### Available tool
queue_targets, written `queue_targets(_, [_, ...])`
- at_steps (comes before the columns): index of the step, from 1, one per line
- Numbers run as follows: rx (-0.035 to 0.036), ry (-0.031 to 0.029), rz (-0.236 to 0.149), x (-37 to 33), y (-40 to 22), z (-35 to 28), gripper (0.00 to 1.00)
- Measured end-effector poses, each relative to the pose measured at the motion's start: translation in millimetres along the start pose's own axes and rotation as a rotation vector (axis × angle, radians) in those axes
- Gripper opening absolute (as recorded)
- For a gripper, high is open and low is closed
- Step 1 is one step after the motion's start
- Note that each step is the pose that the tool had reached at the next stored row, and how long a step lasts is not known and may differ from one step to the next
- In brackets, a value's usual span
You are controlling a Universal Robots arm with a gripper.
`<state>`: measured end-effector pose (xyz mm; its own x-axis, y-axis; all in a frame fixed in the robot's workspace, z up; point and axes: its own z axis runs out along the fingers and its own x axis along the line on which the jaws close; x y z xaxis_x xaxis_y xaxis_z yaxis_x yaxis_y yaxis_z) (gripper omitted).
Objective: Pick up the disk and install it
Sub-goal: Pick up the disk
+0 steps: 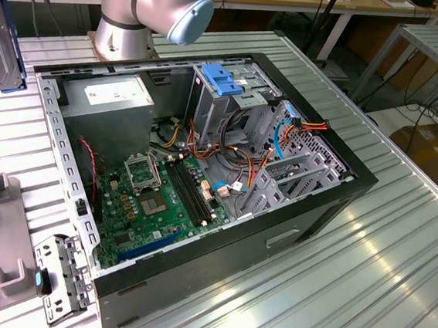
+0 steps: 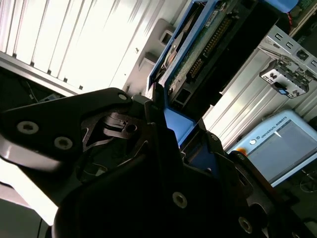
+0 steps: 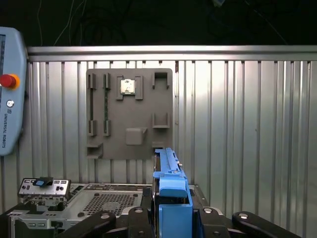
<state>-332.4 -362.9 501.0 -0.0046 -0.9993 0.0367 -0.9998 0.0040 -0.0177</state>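
Blue-railed disk [image 3: 172,196], jaws clamped narrowly on its two sides

Open computer case [image 1: 274,239] — green motherboard [image 1: 161,205] inside, on ribbed table [image 1: 397,251].

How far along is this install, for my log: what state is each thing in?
disk: gripped on edge, outside the case, not installed.
end effector: shut on the disk.
computer case: lying on its side, side panel off, interior exposed.
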Motion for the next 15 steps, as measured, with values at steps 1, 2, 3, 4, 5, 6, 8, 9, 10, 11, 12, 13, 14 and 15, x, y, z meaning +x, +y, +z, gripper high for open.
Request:
queue_targets(1, [0.0000,0.0000,0.000,0.0,-1.2,0.0,0.37])
queue_targets(2, [0.0000,0.0000,0.000,0.1,-3.2,0.1,0.37])
queue_targets(3, [0.0000,0.0000,0.000,0.1,-4.7,0.1,0.37])
queue_targets(4, [0.0000,0.0000,0.000,0.1,-6.3,0.1,0.37])
queue_targets(5, [0.0000,0.0000,0.000,0.1,-8.7,0.2,0.37])
queue_targets(6, [0.0000,0.0000,0.000,0.2,-10.4,0.2,0.37])
queue_targets(8, [0.0001,0.0000,0.000,0.2,-16.6,0.3,0.37])
queue_targets(9, [0.0000,0.0000,0.000,0.3,-18.4,0.3,0.37])
queue_targets(10, [0.0000,0.0000,0.000,0.3,-19.9,0.3,0.37])
queue_targets(11, [0.0000,0.0000,0.000,0.4,-21.7,0.4,0.37])
queue_targets(12, [0.0001,0.0000,0.000,0.4,-23.3,0.5,0.37])
queue_targets(13, [0.0000,0.0000,0.000,0.4,-25.2,0.4,0.37])
queue_targets(14, [0.0000,0.0000,0.000,0.5,-26.7,0.5,0.37])
queue_targets(15, [0.0000,0.0000,0.000,0.5,-28.8,0.5,0.37])
